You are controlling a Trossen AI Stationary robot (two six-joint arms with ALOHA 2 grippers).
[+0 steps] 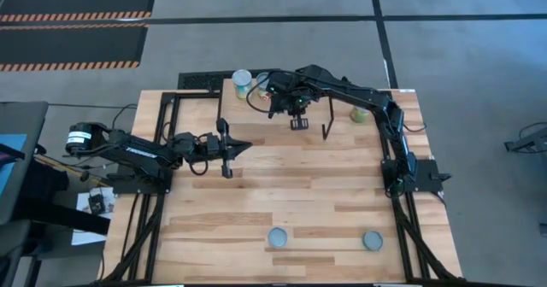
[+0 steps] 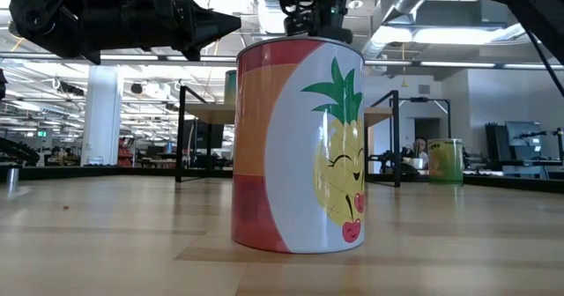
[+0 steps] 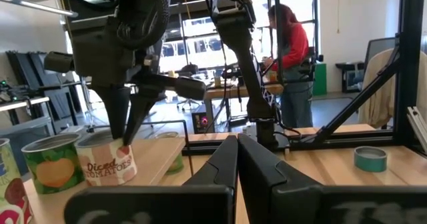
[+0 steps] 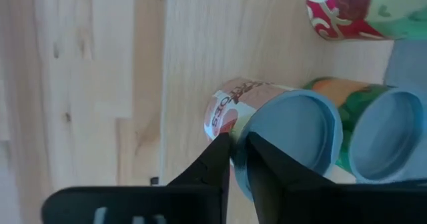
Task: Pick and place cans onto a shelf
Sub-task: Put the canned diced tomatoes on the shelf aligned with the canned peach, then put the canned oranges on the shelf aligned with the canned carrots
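A "Diced Tomatoes" can [image 3: 107,163] with a red-and-white label stands on the light-wood shelf [image 3: 160,159], next to a green-labelled can [image 3: 51,165]. My right gripper [image 1: 276,99] hangs over the shelf's far left part and is part open around the tomato can's rim. It also shows in the right wrist view [image 4: 241,151]. My left gripper [image 3: 237,144] is shut and empty above the table's left middle [image 1: 246,146], pointing right across the table. A pineapple can [image 2: 300,146] stands on its base on the table. One more can stands near the table's near edge. My right gripper has the tomato can's top rim [image 4: 235,163] between its two parted fingers, at the edge of the blue-grey lid. The fingers [image 3: 124,127] come from above, pointing down. The can is upright and its base seems to rest on the shelf board.
A red patterned can [image 4: 347,14] stands close by the tomato can on the shelf, and a yellow-green can [image 1: 242,83] at the far left. Another green can [image 1: 360,114] is at the right. A person [image 3: 290,57] stands beyond the table.
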